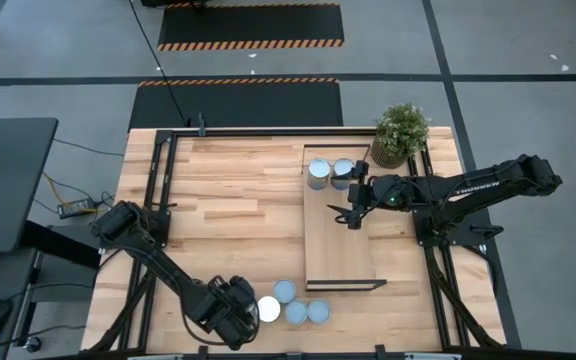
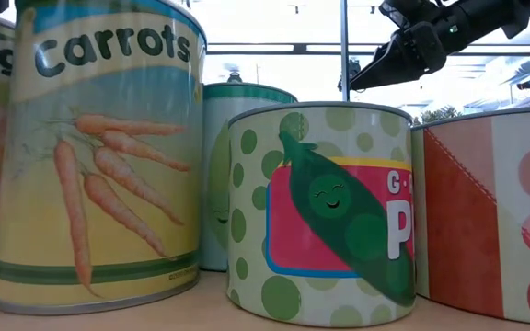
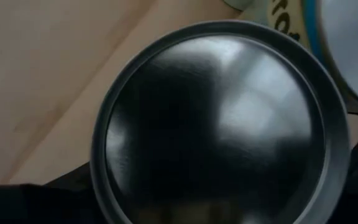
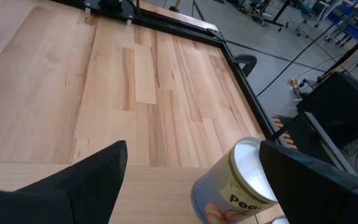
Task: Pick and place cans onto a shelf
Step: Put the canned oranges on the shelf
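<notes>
From above, the shelf (image 1: 340, 222) is a long pale-wood board lying on the right half of the planked wooden surface (image 1: 233, 210), its long axis running from the far edge toward the near edge, with a thin dark frame at each end. Two cans (image 1: 319, 174) stand upright at its far end, round tops up, beside a potted plant (image 1: 399, 133). Four more cans (image 1: 284, 291) stand upright in a cluster at the surface's near edge. The left gripper (image 1: 249, 311) sits over another can, hidden beneath it, just left of the one with a bright white top (image 1: 268, 309). The right gripper (image 1: 353, 212) hangs over the shelf's far half, fingers apart and empty. Grey floor with striped black mats lies beyond.

The level view shows printed paper labels on smooth cylinders: a carrots can (image 2: 95, 156) and a peas can (image 2: 322, 213), both upright, with bright windows behind.

The left wrist view looks straight down on a can top (image 3: 216, 124), a dark shiny disc with a raised rim; whether the fingers clamp it cannot be told.

The right wrist view shows its fingers (image 4: 86, 180) spread wide over the wood, a peaches can (image 4: 238, 180) between them farther off.
</notes>
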